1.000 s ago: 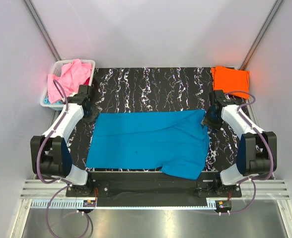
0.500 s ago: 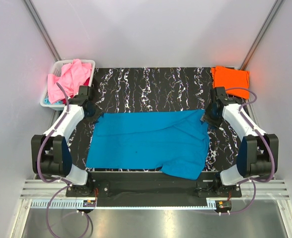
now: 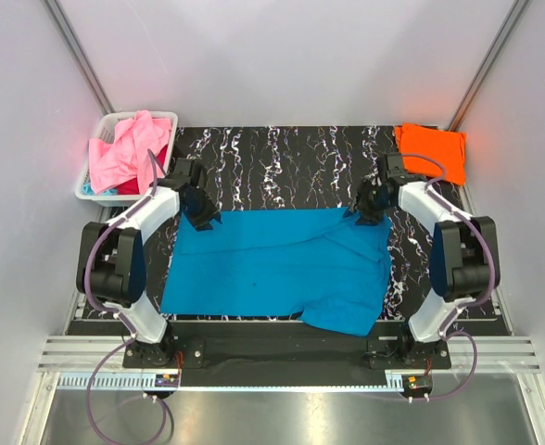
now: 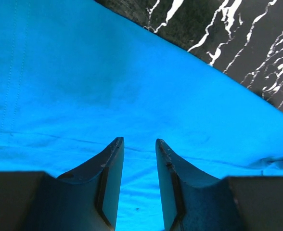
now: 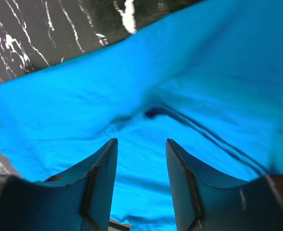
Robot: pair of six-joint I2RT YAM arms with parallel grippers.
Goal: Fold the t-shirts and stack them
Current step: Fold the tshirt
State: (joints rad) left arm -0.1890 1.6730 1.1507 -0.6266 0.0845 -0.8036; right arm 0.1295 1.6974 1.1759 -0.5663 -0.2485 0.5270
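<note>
- Teal-blue t-shirt (image 3: 272, 264) lay spread on the table (image 3: 282, 158), long axis left–right.
- Left fingers (image 4: 110, 178) and right fingers (image 5: 100, 178), parted and empty, stood over its far corners, one each.

A spread t-shirt (image 3: 272, 264) is lying across the lower centre of the frame on the table (image 3: 282, 158), with the left gripper (image 3: 205, 221) hovering over its upper-left corner and the right gripper (image 3: 361, 215) over its upper-right corner. A folded t-shirt (image 3: 430, 150) is sitting at the table's upper-right corner, while a basket (image 3: 168, 118) is standing on the table's upper-left corner, with crumpled t-shirts (image 3: 129, 148) piling inside it.
</note>
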